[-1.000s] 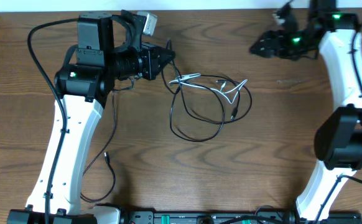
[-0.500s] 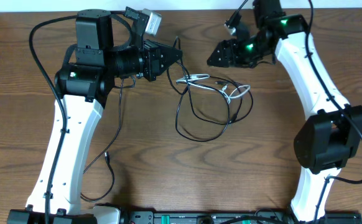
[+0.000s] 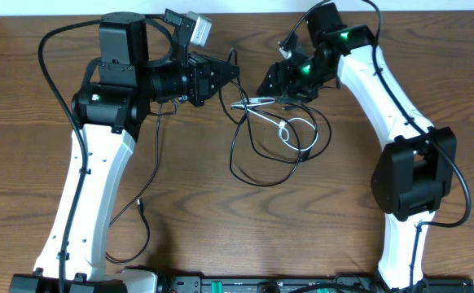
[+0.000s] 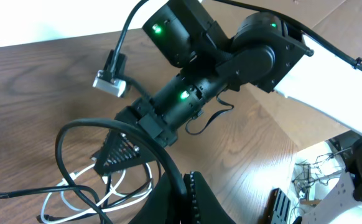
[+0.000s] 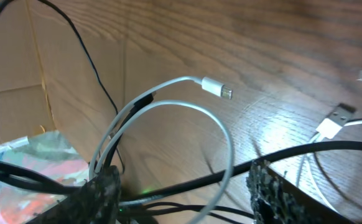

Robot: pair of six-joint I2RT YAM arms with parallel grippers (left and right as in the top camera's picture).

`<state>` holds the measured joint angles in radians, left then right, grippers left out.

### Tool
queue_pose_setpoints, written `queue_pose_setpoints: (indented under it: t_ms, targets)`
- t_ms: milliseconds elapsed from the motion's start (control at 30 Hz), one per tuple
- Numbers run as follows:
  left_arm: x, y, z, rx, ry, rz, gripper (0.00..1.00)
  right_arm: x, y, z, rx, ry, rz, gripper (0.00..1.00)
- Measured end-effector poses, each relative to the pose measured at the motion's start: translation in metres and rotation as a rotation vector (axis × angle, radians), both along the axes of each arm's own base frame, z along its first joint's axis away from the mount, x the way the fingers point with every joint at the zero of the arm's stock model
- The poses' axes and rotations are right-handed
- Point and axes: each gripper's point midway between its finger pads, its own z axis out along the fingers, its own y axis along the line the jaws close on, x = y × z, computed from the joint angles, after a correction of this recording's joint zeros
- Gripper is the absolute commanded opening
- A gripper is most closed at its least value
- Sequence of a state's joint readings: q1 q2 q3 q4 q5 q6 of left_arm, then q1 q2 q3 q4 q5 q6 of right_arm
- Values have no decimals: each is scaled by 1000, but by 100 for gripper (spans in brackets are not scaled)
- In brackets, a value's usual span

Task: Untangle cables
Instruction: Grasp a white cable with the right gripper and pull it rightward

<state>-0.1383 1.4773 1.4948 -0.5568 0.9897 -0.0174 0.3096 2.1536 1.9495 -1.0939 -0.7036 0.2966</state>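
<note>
The cables lie at the table's centre: a black cable (image 3: pixel 261 181) in long loops and a whitish cable (image 3: pixel 290 130) tangled through it. My left gripper (image 3: pixel 227 73) is shut on the black cable (image 4: pixel 116 127) at the tangle's upper left and holds that strand lifted; its fingers (image 4: pixel 184 199) are pressed together on it. My right gripper (image 3: pixel 271 85) is open at the tangle's top. Its fingers (image 5: pixel 187 193) straddle a black strand (image 5: pixel 305 154) and a white loop (image 5: pixel 221 134). A white plug end (image 5: pixel 217 89) sticks out beyond them.
A thin black wire (image 3: pixel 143 213) trails beside the left arm's base. A cardboard box (image 5: pixel 19 68) stands off the table's side. A white USB plug (image 5: pixel 330 124) lies on the wood. An equipment rail (image 3: pixel 245 285) runs along the front edge.
My right arm has swung left from the far right corner to the top of the tangle. The left gripper has barely moved, and the black loop and the white cable lie about where they were.
</note>
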Motion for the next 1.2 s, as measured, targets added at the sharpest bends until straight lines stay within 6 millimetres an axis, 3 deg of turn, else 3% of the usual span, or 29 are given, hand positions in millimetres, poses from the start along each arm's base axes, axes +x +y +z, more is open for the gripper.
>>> queue_pose_setpoints:
  t_ms: [133,433,667,900,1067,1200]
  targets:
    - [0,0,0,0,0,0,7,-6,11,-5,-3,20,15,51]
    - [0,0,0,0,0,0,7,-6,30,-27,-1,44,35,2]
    - [0,0,-1,3,8,3,8,4,14,-30,-19,44,-7,1]
    - [4,18,-32,123,105,123,7,16,-48,-50,-205,67,-115,1]
    - [8,48,-64,298,184,279,8,25,-117,-60,-388,78,-230,1]
    - [11,68,-78,400,204,370,7,25,-176,-61,-536,92,-321,1]
